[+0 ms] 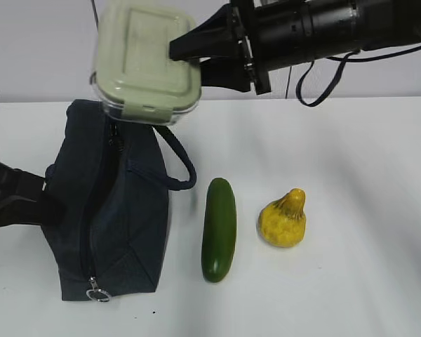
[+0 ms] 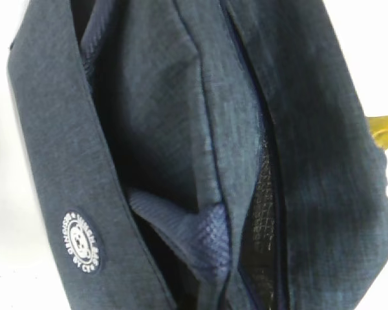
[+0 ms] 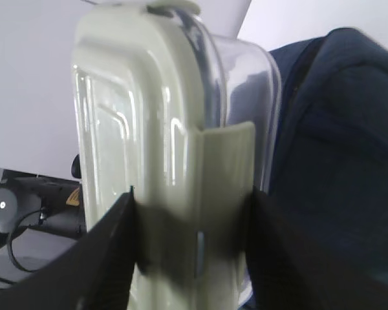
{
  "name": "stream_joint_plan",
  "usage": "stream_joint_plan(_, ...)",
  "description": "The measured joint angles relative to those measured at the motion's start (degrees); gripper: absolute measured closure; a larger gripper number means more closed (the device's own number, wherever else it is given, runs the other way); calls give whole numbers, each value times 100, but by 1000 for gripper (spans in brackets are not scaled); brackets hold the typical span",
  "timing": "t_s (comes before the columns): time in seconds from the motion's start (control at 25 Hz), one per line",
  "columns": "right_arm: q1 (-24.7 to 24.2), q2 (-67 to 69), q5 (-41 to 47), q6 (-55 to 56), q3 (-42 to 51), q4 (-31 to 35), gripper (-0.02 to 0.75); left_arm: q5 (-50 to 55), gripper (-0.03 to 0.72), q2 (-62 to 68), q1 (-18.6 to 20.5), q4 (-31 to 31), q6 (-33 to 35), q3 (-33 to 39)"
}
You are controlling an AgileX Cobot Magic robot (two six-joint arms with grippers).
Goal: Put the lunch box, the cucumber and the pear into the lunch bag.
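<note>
My right gripper (image 1: 186, 53) is shut on the lunch box (image 1: 144, 60), which has a sage-green lid and a clear base. It holds the box tilted in the air above the far end of the navy lunch bag (image 1: 119, 210). In the right wrist view both fingers clamp the box (image 3: 155, 161) at its clip, with the bag (image 3: 336, 161) behind. The left gripper (image 1: 28, 200) is against the bag's left side, its jaws hidden. The left wrist view looks into the bag's open top (image 2: 181, 129). The cucumber (image 1: 219, 228) and the pear (image 1: 284, 219) lie on the table right of the bag.
The bag's loop handle (image 1: 182, 165) sticks out toward the cucumber. Its ring pull (image 1: 97, 293) hangs at the near end. A sliver of the pear (image 2: 385, 129) shows past the bag in the left wrist view. A white table (image 1: 351, 154) extends to the right.
</note>
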Motion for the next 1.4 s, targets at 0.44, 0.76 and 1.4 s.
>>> stream_joint_plan(0.44, 716, 126, -487, -568, 0, 821, 367, -17, 702, 0, 0, -62, 0, 0)
stream_joint_plan(0.76, 716, 774, -703, -656, 0, 1356, 367, -33, 702, 0, 0, -204, 0, 0)
stream_joint_plan(1.4, 716, 881, -711, 10, -39, -1043, 367, -52, 702, 0, 0, -222, 0, 0)
